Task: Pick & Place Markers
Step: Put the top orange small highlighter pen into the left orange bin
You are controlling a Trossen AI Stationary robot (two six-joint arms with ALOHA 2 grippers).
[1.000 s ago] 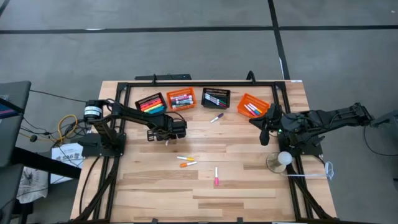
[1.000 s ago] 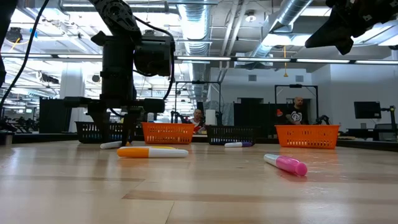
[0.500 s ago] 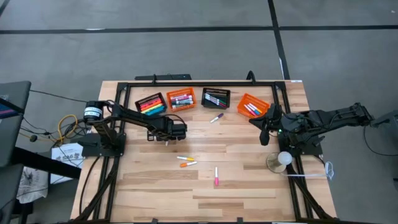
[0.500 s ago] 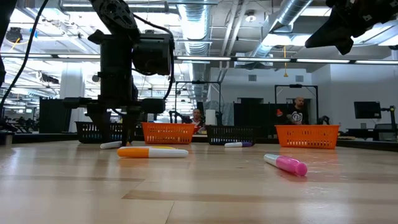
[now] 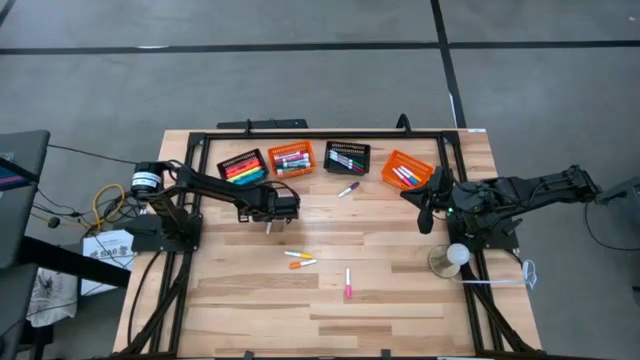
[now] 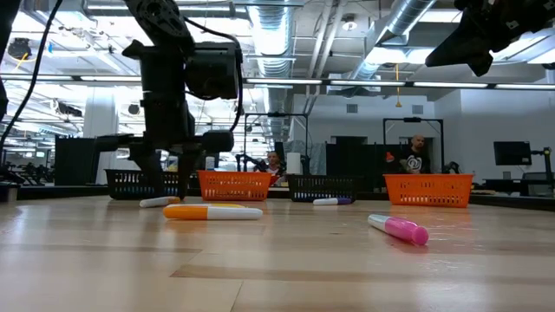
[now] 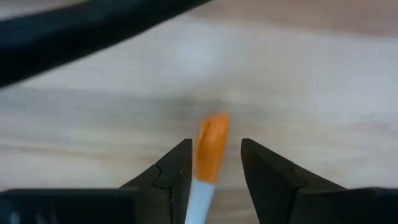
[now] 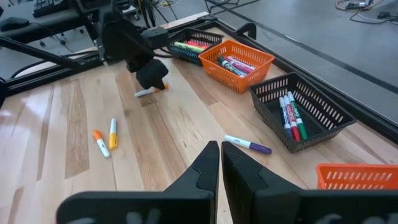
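From above, the left hand (image 5: 268, 219) has stayed in place since a second ago, over an orange-capped marker (image 5: 269, 227) that pokes out on its near side. The right hand (image 5: 427, 222) has not shifted; it hangs at the table's (image 5: 400, 300) right side, beside the orange basket (image 5: 404, 170). Three loose markers lie nearer than the left hand: a yellow one and an orange one (image 5: 300, 259) side by side and a pink one (image 5: 348, 284) beyond them.

At table height, the left hand (image 6: 169, 165) has lifted slightly, its fingers now clear of the wood. An orange marker (image 6: 212, 211) lies just in front of it, and the pink marker (image 6: 397, 228) well off to its side.

Through the left wrist camera, the two fingers (image 7: 169, 178) are open around the white barrel of the marker (image 7: 210, 149), its orange cap sticking out past the fingertips over bare wood.

Through the right wrist camera, that arm's fingers (image 8: 202, 169) are pressed together on nothing. Ahead of them lies a purple-capped marker (image 8: 247, 145), then the black basket (image 8: 303, 112) with markers inside.

These pens look light, rigid and smooth, so they may roll or pivot in a pinch. The fingers here are open near the cap; a grip at mid-barrel, across the pen's length, would probably steady it better.
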